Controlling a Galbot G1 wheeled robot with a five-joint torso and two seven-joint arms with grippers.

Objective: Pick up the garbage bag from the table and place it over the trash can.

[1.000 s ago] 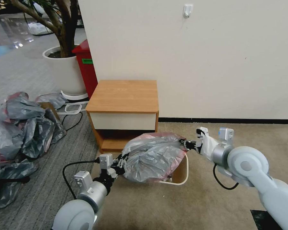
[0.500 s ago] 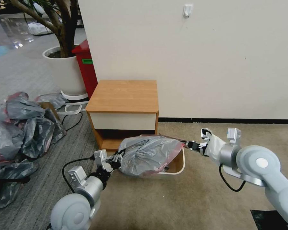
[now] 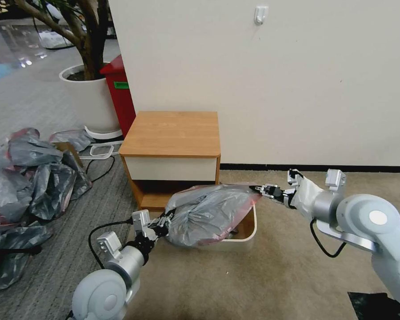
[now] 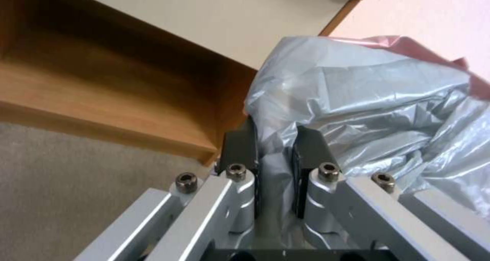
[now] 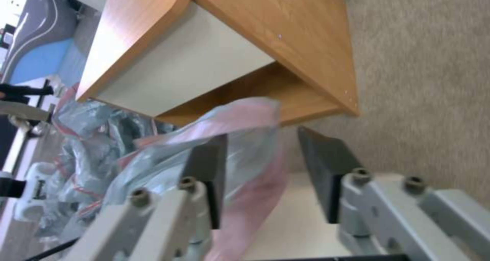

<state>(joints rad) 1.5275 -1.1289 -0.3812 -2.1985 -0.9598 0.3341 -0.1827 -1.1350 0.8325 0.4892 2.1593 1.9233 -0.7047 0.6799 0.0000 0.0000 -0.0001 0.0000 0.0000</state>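
- One garbage bag [image 3: 211,213] is draped over the trash can [image 3: 246,233] at lower middle of the head view, just in front of the table [image 3: 171,146];
- its edge is pinched by the left gripper [image 4: 273,148], fingers nearly closed on the plastic;
- the right gripper [image 5: 265,169] is spread wide, the pink rim lying loose between its fingers [image 5: 327,165].

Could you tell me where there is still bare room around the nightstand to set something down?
The table top is bare. So is the carpet right of the trash can, under the right gripper. It is crowded in front, where the garbage bag hangs from the left gripper, and left by the bag heap.
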